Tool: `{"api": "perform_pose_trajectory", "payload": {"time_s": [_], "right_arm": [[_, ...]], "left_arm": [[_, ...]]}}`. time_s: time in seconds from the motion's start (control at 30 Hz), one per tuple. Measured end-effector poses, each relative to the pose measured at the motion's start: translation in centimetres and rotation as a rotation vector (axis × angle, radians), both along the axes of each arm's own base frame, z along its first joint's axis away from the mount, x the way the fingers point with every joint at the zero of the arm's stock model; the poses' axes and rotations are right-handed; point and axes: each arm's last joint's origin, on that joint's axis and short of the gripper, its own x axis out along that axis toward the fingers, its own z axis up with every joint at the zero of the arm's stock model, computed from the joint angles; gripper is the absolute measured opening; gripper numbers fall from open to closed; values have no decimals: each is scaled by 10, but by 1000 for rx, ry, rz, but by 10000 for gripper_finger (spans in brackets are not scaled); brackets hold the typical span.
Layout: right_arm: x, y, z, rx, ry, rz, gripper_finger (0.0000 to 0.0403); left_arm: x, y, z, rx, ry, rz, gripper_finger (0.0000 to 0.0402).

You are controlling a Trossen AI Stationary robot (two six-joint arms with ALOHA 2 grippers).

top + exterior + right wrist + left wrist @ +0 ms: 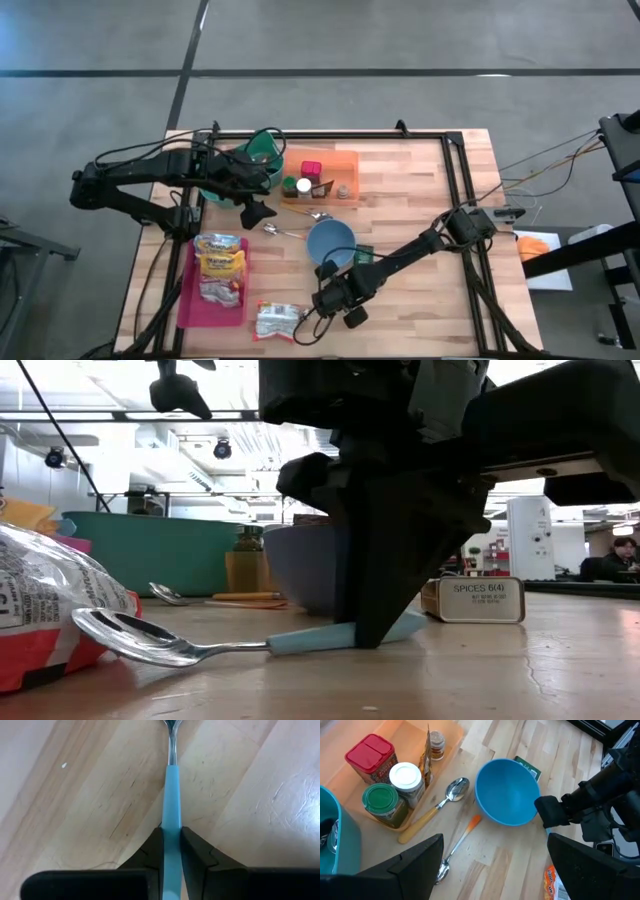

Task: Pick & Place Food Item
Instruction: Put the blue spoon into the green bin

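Observation:
A spoon point(150, 640) with a light blue handle lies on the wooden table near its front edge, its metal bowl next to a snack bag point(275, 320). My right gripper point(325, 300) stands over the handle and is shut on it. Farther left, three more snack bags lie on a pink tray point(185, 300). My left gripper point(492, 870) hangs open above the table by the orange tray point(345, 160), holding nothing. My right gripper pinches the spoon's blue handle point(172, 820) between its two fingers, one on each long side, about midway along the handle. The fingers point(375, 590) come from above, pointing steeply down. The spoon lies flat on the table, its handle end point(410, 626) sticking out past the fingers.
A blue bowl point(331, 243) and a small spice tin point(480, 600) stand just behind the right gripper. The orange tray holds spice jars point(395, 785); a teal bin point(262, 152) stands beside it. Two more spoons point(451, 795) lie between the tray and the bowl.

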Motion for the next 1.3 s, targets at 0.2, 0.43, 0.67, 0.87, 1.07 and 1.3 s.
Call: {"api": "perform_pose_trajectory", "payload": {"time_s": [0.2, 0.43, 0.67, 0.87, 1.07, 1.3], "right_arm": [[-4, 4, 7, 29, 0, -93, 32], [-12, 10, 26, 71, -23, -205, 31], [-16, 6, 33, 41, -46, -389, 31], [-18, 4, 50, 39, -125, -472, 13], [-24, 8, 71, 55, -197, -503, 4], [-26, 13, 72, 62, -190, -448, 6]], "left_arm": [[-1, 0, -1, -1, 17, 0, 360], [-4, 0, -3, -3, 48, 0, 360], [-3, -2, -3, 12, 46, -26, 360], [-4, 0, -1, 72, 38, -5, 360], [-12, -3, 6, 134, -3, 23, 360], [-14, -7, 7, 137, -12, 5, 360]]}}
